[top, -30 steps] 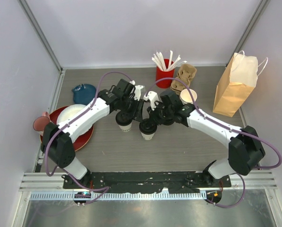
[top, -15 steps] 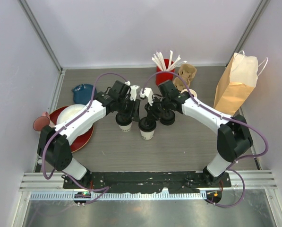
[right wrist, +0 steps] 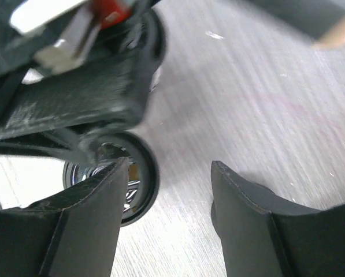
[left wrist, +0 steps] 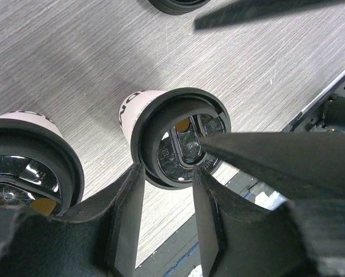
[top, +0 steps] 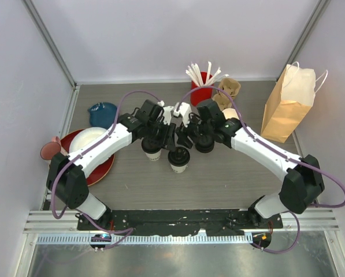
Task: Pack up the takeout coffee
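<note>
Both lidded cups stand upright on the desk [top: 230, 179], close together in its middle. The left cup [top: 152, 148] is a little farther back than the right cup [top: 178, 160]. Neither is in the bag [top: 286, 107], which stands well apart at the far right.

The biggest change is at the right arm [top: 259, 151]. A second ago its jaws were nearly closed and low over the right cup's lid. Now they are spread wide and pulled back from it towards the far side. In the right wrist view only bare desk shows between them, and the right cup [right wrist: 140, 180] peeks out behind the left finger (so they hold nothing). The arm's elbow, tucked inwards half a second ago, has swung back out to the right.

The left arm [top: 111, 141] has hardly moved. Its jaws are about half open, as before, and grip nothing. In the left wrist view they hover just short of the right cup [left wrist: 160, 138], whose lid is wider than the gap between them. The left cup [left wrist: 28, 164] sits just outside the left finger. A dark, blurred bar reaches in from the right over the right cup's lid (which arm it belongs to cannot be told).

Both cups are where they were a second ago. The stack of lids [top: 205, 144] remains just right of the right cup, partly under the right arm.
</note>
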Robot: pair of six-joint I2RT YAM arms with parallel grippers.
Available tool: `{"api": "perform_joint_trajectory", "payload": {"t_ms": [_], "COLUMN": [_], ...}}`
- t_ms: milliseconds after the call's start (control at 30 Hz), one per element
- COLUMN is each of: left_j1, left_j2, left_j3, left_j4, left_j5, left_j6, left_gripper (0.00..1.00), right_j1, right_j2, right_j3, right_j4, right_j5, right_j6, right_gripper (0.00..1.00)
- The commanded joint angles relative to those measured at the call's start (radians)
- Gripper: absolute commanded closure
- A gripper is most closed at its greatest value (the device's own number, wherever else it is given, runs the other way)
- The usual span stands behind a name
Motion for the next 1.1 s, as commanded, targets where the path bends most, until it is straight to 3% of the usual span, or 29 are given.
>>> {"api": "perform_joint_trajectory", "payload": {"t_ms": [0,33,67,133,200,300,400,533,867,1067], "left_j1": [-0.005,-0.004,-0.005,-0.005,-0.004,-0.005,-0.005,-0.005,-0.005,-0.005], "left_j2": [-0.006,-0.008,-0.009,-0.006,0.006,0.015,0.014,0.003,-0.003,-0.009], "left_j3": [-0.003,-0.008,-0.012,-0.022,-0.013,-0.014,-0.028,-0.042,-0.097,-0.109], "left_j4": [0.027,0.028,0.031,0.045,0.047,0.05,0.056,0.061,0.104,0.107], "left_j5": [-0.024,-0.038,-0.036,-0.035,-0.041,-0.047,-0.038,-0.041,-0.012,-0.015], "left_j6": [-0.044,-0.049,-0.053,-0.061,-0.056,-0.052,-0.058,-0.059,-0.098,-0.106], "left_gripper": [0.59,0.6,0.6,0.6,0.61,0.61,0.62,0.62,0.63,0.64], "right_j1": [-0.001,0.001,0.004,0.011,0.092,0.194,0.232,0.244,0.264,0.267], "right_j2": [-0.105,-0.132,-0.143,-0.16,-0.194,-0.216,-0.205,-0.162,-0.113,-0.093], "right_j3": [0.029,0.026,0.02,0.0,-0.036,-0.095,-0.11,-0.095,-0.119,-0.124], "right_j4": [0.108,0.099,0.079,-0.028,-0.076,-0.105,-0.107,-0.105,-0.061,-0.059], "right_j5": [0.269,0.33,0.458,0.563,0.704,0.755,0.777,0.769,0.746,0.742], "right_j6": [0.291,0.462,0.548,0.757,0.833,0.945,0.997,1.0,1.016,1.017], "right_gripper": [0.37,0.44,0.47,0.55,0.55,0.55,0.56,0.66,0.65,0.71]}}
